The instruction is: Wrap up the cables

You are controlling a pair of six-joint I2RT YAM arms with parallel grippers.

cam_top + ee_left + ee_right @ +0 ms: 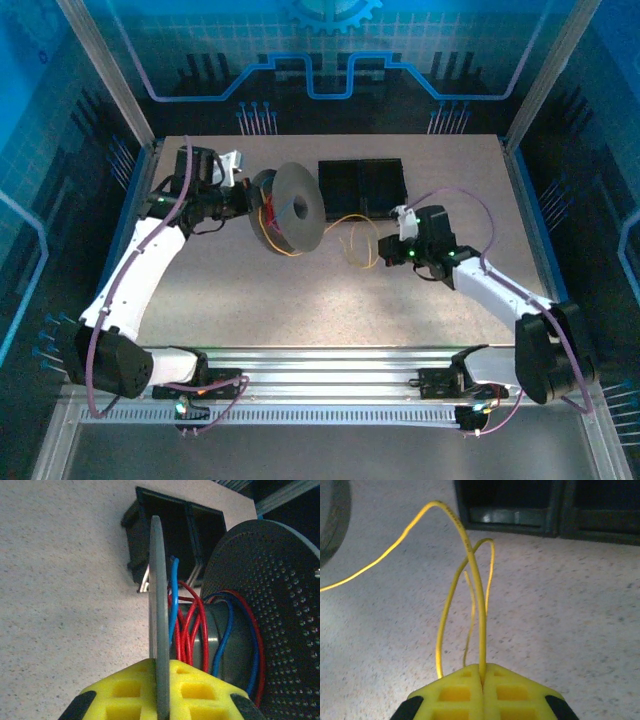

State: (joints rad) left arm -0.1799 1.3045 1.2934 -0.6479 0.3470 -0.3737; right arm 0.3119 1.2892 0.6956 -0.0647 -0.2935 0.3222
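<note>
A grey spool is held up over the table's middle left. Red cable and blue cable are wound round its hub. My left gripper is shut on the spool's thin near flange, its yellow fingers on either side of the rim; from above the left gripper sits at the spool's left. A yellow cable runs from the spool across the table in loose loops. My right gripper is shut on this yellow cable, and from above the right gripper lies right of the loops.
A black two-compartment box stands behind the spool and the yellow loops, close ahead of my right gripper. The speckled tabletop spreads toward the near edge. Blue walls and metal posts ring the table.
</note>
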